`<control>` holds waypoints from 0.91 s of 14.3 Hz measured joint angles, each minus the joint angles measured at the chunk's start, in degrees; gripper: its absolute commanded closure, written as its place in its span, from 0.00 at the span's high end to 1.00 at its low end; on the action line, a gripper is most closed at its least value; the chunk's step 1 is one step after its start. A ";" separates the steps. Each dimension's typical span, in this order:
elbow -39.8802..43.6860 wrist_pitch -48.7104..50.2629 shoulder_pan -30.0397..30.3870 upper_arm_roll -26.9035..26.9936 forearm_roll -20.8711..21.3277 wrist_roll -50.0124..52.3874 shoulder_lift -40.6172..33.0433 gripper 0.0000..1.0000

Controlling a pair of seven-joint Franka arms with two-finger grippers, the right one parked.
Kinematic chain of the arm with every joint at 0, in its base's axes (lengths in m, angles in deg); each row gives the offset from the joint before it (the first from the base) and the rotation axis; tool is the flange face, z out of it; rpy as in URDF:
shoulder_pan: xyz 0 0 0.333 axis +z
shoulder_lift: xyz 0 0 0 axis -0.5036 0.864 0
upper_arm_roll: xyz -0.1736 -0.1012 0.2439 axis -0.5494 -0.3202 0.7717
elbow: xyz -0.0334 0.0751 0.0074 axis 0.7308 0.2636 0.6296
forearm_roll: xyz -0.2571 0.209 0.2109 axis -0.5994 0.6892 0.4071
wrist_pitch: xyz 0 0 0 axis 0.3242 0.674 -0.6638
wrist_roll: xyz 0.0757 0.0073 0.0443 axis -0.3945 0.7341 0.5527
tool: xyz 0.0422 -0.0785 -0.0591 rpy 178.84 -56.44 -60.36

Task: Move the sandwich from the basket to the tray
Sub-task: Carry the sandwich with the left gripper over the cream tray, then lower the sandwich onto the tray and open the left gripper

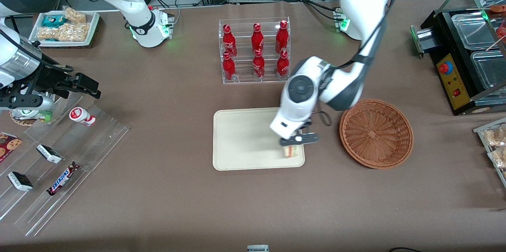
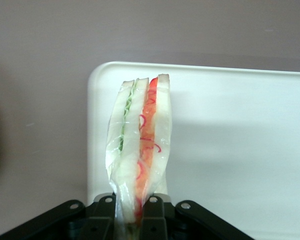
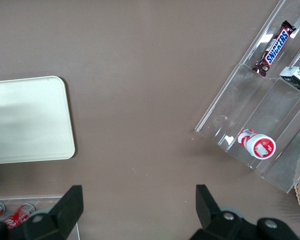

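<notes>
The left arm's claw [image 1: 293, 144] is clenched on the small triangular white-bread sandwich [image 2: 140, 155], holding it over a corner of the flat cream-beige plastic tray [image 1: 241, 141], beside the round reddish-brown wicker basket [image 1: 376, 133] on the brown bench [image 1: 166, 93].

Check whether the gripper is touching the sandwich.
Touching. In the left wrist view the gripper fingers pinch the wrapped sandwich between them, with no gap, above a corner of the tray.

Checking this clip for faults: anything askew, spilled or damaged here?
Nothing spilled. The hand pinches the sandwich above the tray's corner nearest the basket; its wrapper looks squeezed and slightly bowed at the grip. The basket is empty.
</notes>
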 measured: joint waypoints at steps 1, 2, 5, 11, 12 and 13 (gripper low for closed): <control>1.14 -1.77 -1.61 0.00 1.87 1.76 1.66 0.10; 1.77 -3.45 -3.05 0.00 3.26 3.29 3.01 0.10; 2.21 -6.87 -6.10 0.08 4.17 6.05 5.99 0.12; 2.59 -10.40 -7.19 0.30 4.38 10.22 8.54 1.00; 3.20 -10.05 -7.16 0.46 4.39 10.65 8.26 1.00; 3.84 -9.10 -7.03 0.62 4.39 10.95 7.63 1.00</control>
